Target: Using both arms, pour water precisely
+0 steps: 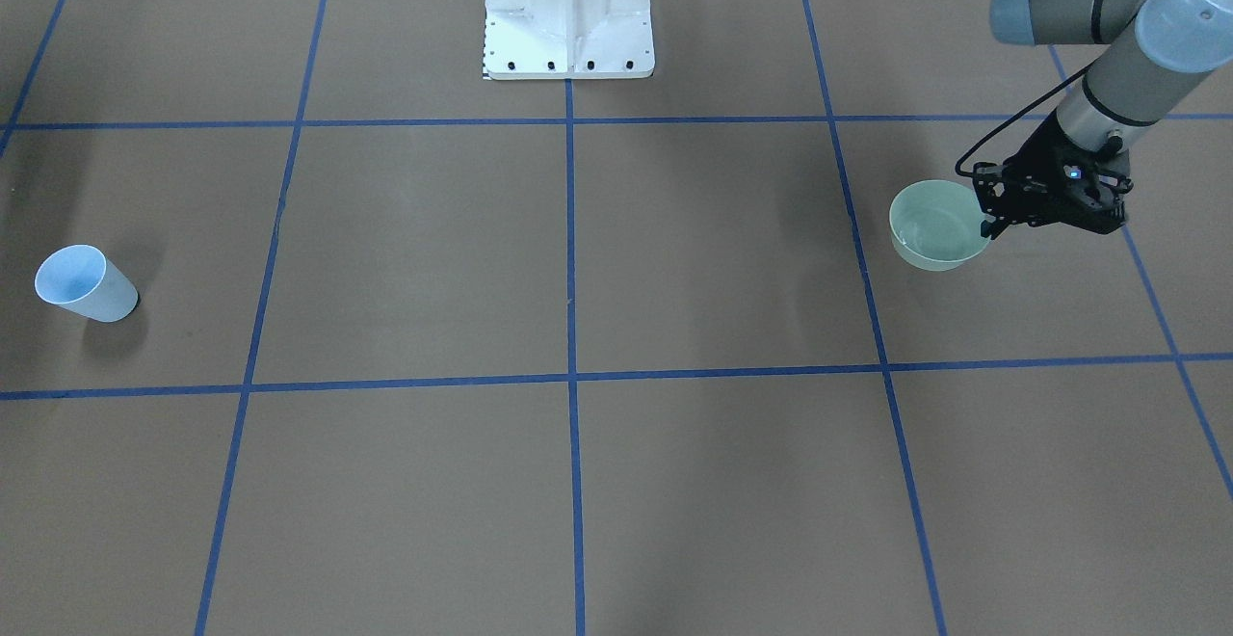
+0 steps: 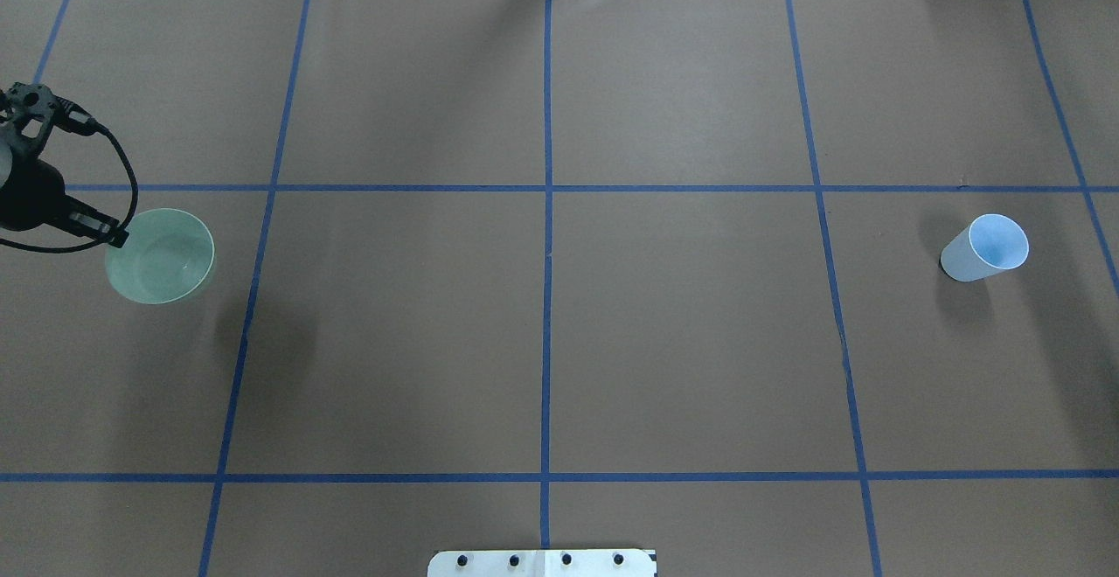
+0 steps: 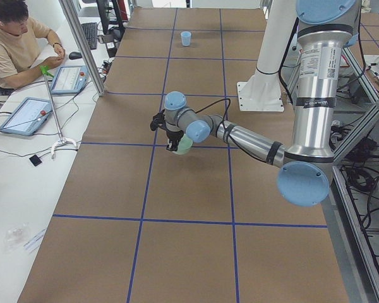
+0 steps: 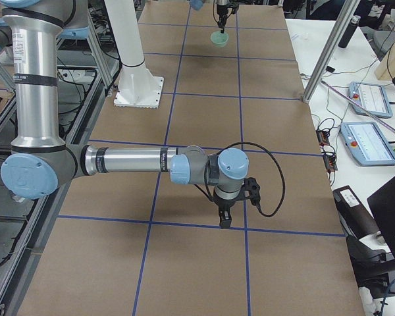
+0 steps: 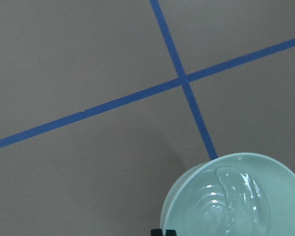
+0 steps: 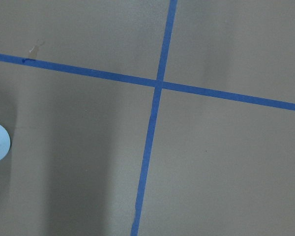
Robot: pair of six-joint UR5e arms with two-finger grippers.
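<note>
Surface: a brown paper-covered table marked into large squares by blue tape lines.
Water: a small clear pool with ripples and white glints, lying in the pale green round bowl.
Bowl: at the table's far left end on the robot's side; it is lifted off the paper.
Left gripper: the black two-finger tool is pinched onto the bowl's outer rim, at the end of the grey left arm.
Cup: a light-blue tapered plastic cup stands upright at the opposite end, well apart from the bowl, nothing touching it.
Right gripper: points down over bare paper on the near grey right arm; whether its jaws are apart I cannot tell.
Progress: early, by my reading. The bowl is gripped, the cup is not yet grasped, and no pour has begun; bringing the two vessels together and tipping remain.
Room: the whole middle of the table between the vessels lies open. The white metal pedestal stands at the robot's edge; bowl and cup both sit near the table's ends, so inward travel looks safest.
</note>
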